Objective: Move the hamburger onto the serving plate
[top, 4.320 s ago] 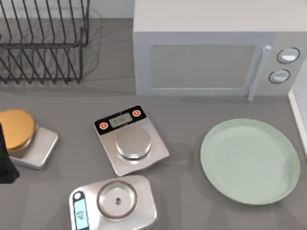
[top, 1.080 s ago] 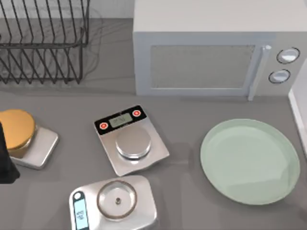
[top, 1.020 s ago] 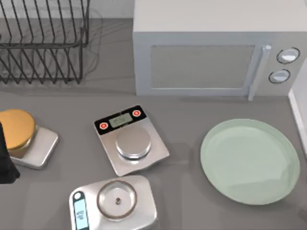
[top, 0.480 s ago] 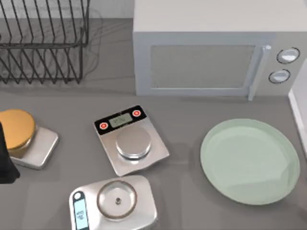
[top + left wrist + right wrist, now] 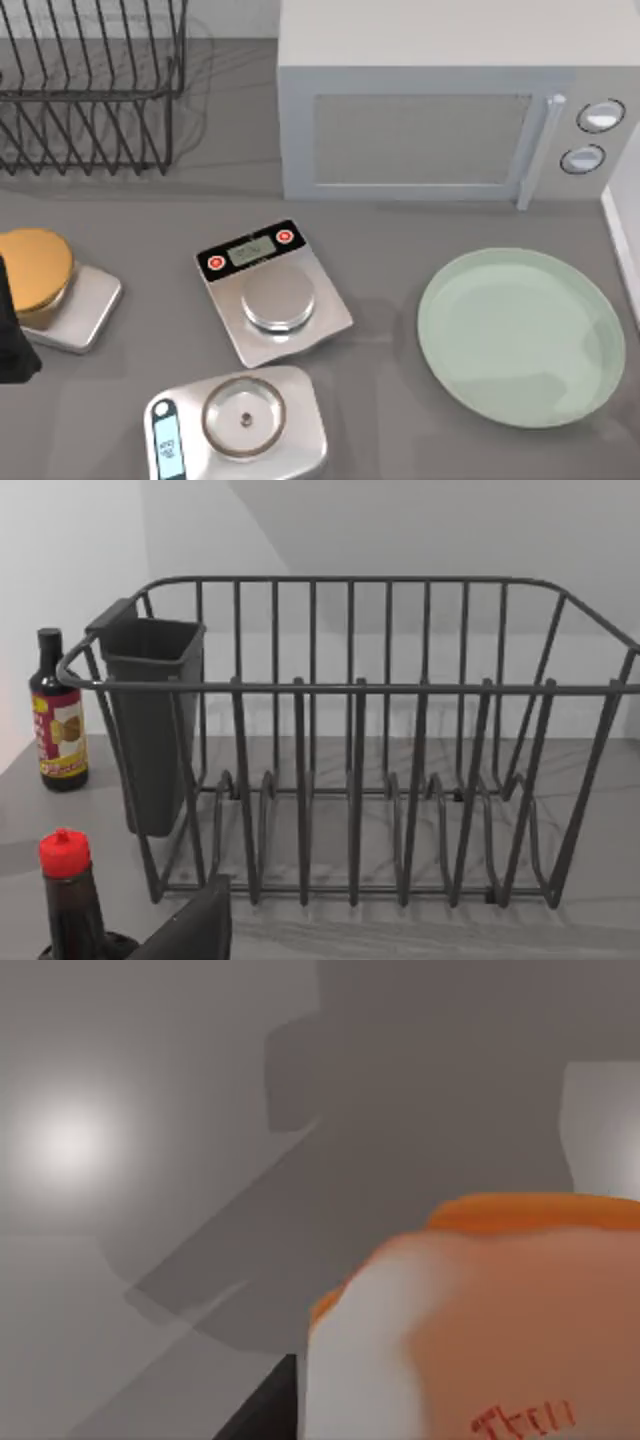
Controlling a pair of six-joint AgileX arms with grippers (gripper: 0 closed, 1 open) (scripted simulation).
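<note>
Hamburger point(image 5: 480, 1330): orange lump with whitish patches, very close in the right wrist view, above grey surface.
Right gripper: cannot tell whether open or closed on the hamburger.
Serving plate point(image 5: 455, 300): pale mint green, bare, at table's right, in front of the microwave point(image 5: 440, 100).
Left arm point(image 5: 12, 340): parked at table's left edge, beside the golden-brown dome point(image 5: 35, 265); claw state cannot be told.
Advice: carry level, centre over the plate, lower close before release.

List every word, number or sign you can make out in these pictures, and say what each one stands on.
Hamburger: red marks low on its side, too blurred to read.
Black-topped scale: grey display and two red buttons, characters too small to read.
Front scale: blue display, too small to read.
Sauce bottle: red and yellow label, no readable wording.
Microwave: two round dials, no readable markings.
</note>
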